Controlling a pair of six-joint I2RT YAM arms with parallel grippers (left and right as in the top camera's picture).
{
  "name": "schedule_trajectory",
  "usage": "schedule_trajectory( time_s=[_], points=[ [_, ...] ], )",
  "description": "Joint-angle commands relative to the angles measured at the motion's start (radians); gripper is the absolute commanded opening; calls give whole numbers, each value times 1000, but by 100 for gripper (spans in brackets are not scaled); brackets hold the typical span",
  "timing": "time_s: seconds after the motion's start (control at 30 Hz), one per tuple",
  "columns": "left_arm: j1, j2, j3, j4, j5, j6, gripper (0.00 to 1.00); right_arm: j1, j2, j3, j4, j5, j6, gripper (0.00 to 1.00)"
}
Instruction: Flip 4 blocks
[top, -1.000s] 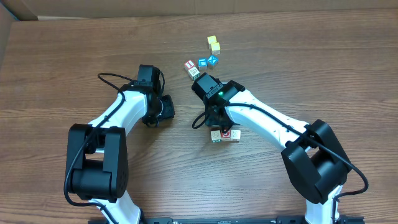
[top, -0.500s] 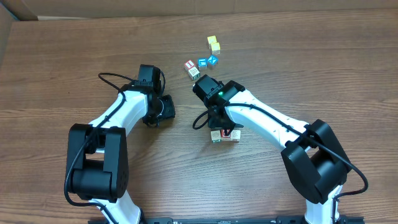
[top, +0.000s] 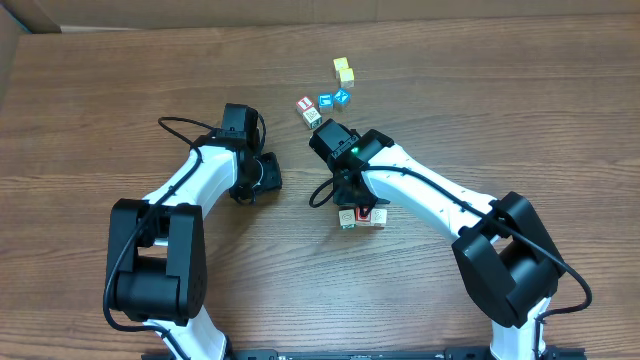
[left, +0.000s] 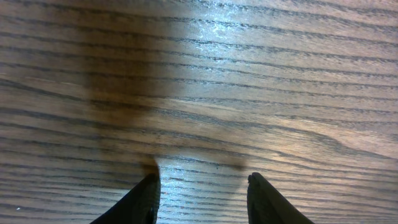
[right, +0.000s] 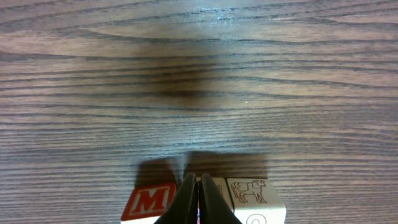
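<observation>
right hand (right: 199, 185) clenched on nothing, tips set over the middle one of three small alphabet blocks: red-faced 'm' pale-wood cube (right: 148, 202) at its left, cow-picture pale-wood cube (right: 255, 191) at its right. over the last second you see it barely move and no face turn, so this flip looks unstarted. left hand (left: 201, 182) released, empty, over brown wood-grain bench (left: 199, 74).
</observation>
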Motion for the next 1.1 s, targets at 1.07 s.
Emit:
schedule_trajectory(
  time_s=[1.07],
  points=[
    [0, 48, -33, -15, -25, 0, 42, 3, 12, -74, 56, -44, -28, 4]
  ],
)
